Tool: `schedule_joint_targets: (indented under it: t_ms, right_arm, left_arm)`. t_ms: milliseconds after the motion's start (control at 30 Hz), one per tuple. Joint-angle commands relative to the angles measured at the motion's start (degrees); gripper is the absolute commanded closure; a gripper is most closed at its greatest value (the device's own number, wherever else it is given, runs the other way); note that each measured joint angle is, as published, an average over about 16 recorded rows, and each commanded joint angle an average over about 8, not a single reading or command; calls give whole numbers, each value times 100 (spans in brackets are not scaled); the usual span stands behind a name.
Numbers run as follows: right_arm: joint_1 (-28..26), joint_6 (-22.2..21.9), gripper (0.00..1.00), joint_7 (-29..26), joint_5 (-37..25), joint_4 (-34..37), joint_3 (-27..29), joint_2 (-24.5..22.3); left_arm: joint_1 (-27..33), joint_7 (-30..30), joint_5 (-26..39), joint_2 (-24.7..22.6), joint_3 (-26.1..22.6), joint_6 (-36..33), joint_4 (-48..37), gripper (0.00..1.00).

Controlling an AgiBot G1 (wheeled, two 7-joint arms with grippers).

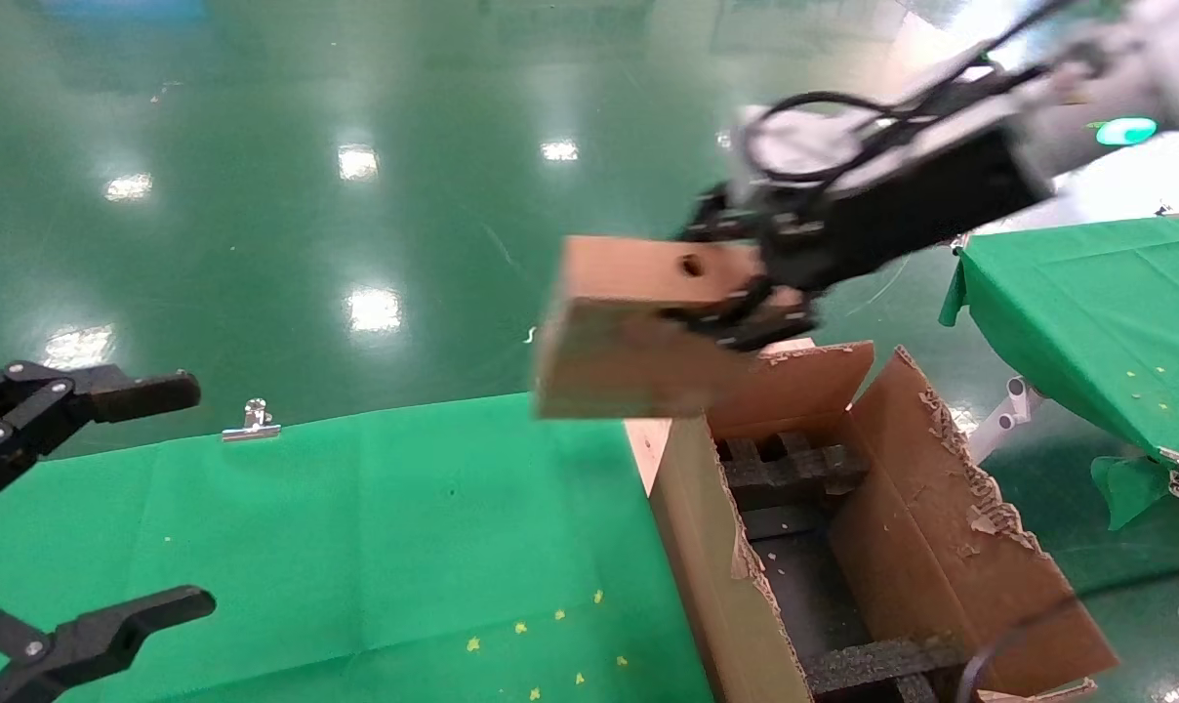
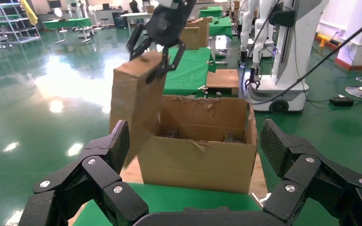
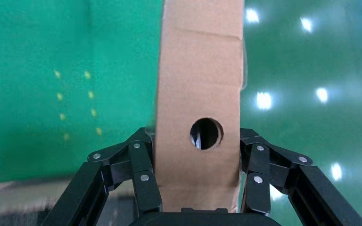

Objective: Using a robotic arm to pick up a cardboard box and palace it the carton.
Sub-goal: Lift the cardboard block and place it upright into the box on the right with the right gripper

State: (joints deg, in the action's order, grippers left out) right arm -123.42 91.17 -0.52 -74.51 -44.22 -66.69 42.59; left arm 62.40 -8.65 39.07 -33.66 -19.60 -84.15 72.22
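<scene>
My right gripper point(image 1: 746, 303) is shut on the small brown cardboard box point(image 1: 629, 332) and holds it in the air, its fingers pressing both wide faces. The narrow face with the round hole point(image 3: 206, 133) points at the wrist camera. The box hangs tilted over the far-left corner of the large carton point(image 1: 902, 508), above its rim. The carton stands open, with ragged flaps and black foam blocks point(image 1: 794, 469) inside. The left wrist view shows the box point(image 2: 134, 103) beside and above the carton point(image 2: 198, 160). My left gripper point(image 1: 191, 498) is open and empty at the far left.
The carton stands on the bare wooden end of a table partly under a green cloth point(image 1: 355, 547), with a metal clip point(image 1: 253, 420) on the table's far edge. A second green-clothed table point(image 1: 1087, 312) lies to the right. Glossy green floor surrounds everything. Another robot's base point(image 2: 287, 47) stands behind the carton.
</scene>
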Motion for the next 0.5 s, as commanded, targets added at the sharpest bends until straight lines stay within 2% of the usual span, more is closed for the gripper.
schedule_joint_targets:
  t_ms: [33,300,500]
  right_arm:
    - [-133,2,100,-14,20,-5,-140,-254]
    - [-567,-10,100,-57,-253,-147,-706,-1311]
    - [-624,-35,100,-203,-239,-345,-1058,-2065]
  left_arm:
    - [0,0,0,0,0,0,0,0]
    - [0,0,0,0,-1,0,0,0]
    - [0,1,-1,0,-1,0,0,0]
